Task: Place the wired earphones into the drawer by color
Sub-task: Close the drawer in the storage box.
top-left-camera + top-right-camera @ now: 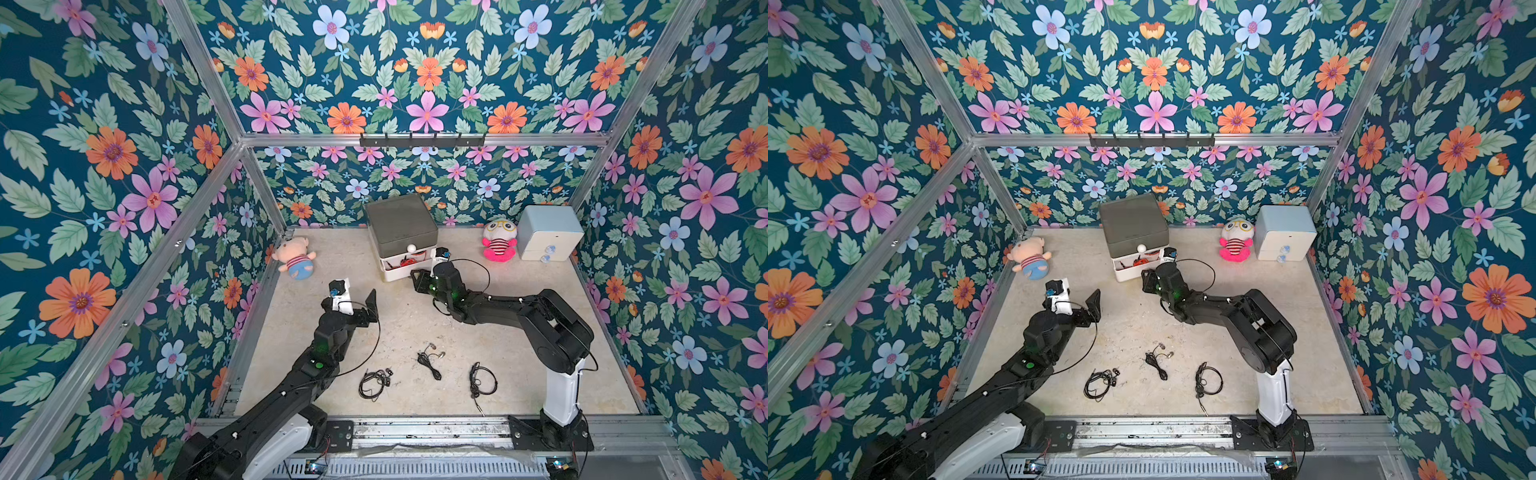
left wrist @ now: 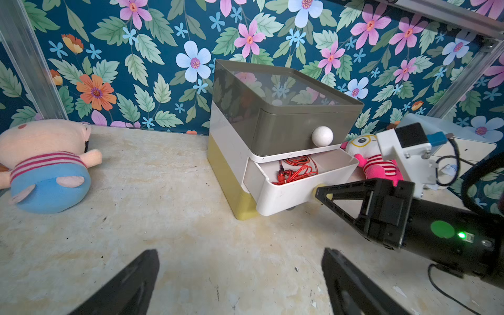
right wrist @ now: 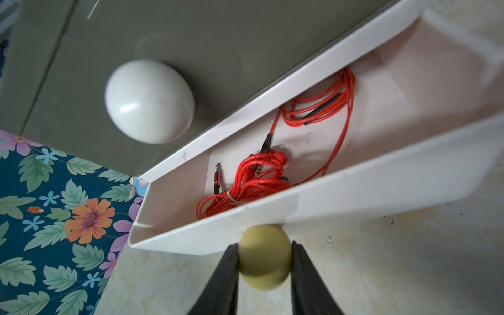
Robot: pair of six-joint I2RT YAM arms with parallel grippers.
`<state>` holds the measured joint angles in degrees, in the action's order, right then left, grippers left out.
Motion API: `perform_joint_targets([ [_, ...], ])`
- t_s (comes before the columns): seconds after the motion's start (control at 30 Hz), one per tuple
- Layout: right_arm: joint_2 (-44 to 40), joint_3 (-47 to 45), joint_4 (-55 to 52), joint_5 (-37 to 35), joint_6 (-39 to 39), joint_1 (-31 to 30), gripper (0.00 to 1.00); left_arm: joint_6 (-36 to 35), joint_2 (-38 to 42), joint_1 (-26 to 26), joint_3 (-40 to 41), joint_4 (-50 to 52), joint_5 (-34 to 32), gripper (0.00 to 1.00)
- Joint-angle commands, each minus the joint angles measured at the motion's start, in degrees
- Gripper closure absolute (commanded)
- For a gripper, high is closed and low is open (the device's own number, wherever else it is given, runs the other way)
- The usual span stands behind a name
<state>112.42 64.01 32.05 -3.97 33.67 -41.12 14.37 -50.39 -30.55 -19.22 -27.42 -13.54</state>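
- Red earphones (image 3: 256, 174) lie tangled inside the white drawer (image 3: 354, 185). This is the middle tier of the drawer unit (image 1: 401, 224), which stands at 12 o'clock on the table (image 1: 415, 316). The drawer is pulled partway out, which leaves the cables reachable from above.
- Right gripper (image 3: 264, 246) is closed narrowly on the drawer's yellow knob (image 3: 264, 264), one finger on each side. The round knob looks like the only handle the drawer offers. Such a pinch would serve to pull or push alike, so I cannot tell which is meant.
- Left gripper (image 2: 240, 275) is spread fully wide and empty above the table at about 9 o'clock, probably kept clear of the drawer's path.
- Three bundles of black earphones (image 1: 430, 359) lie at 6 o'clock, well apart from the unit. Going by colour, they likely belong in another tier.
- Grey drawer (image 2: 305, 128), with its white knob (image 2: 322, 136), is shut and overhangs the back of the white drawer, hiding whatever lies there. Its own contents cannot be seen.
- The number of red sets is unclear in the tangle, and no white earphones show anywhere.
- The unit's yellow bottom tier (image 2: 231, 177) shows only its side.
- In both top views the grip on the knob is too small and dark to make out.
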Motion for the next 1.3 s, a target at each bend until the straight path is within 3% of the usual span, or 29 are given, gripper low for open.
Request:
perform_joint_targets([
  [0.0, 0.95, 0.99, 2.49, -0.95, -0.64, 0.29, 0.73, -0.88, 0.19, -0.04, -0.02, -1.53, -0.43, 0.01],
  [1.27, 6.83, 7.76, 5.75, -2.28, -2.01, 1.82, 0.7, -0.66, 1.03, -0.04, 0.33, -1.85, 0.09, 0.01],
])
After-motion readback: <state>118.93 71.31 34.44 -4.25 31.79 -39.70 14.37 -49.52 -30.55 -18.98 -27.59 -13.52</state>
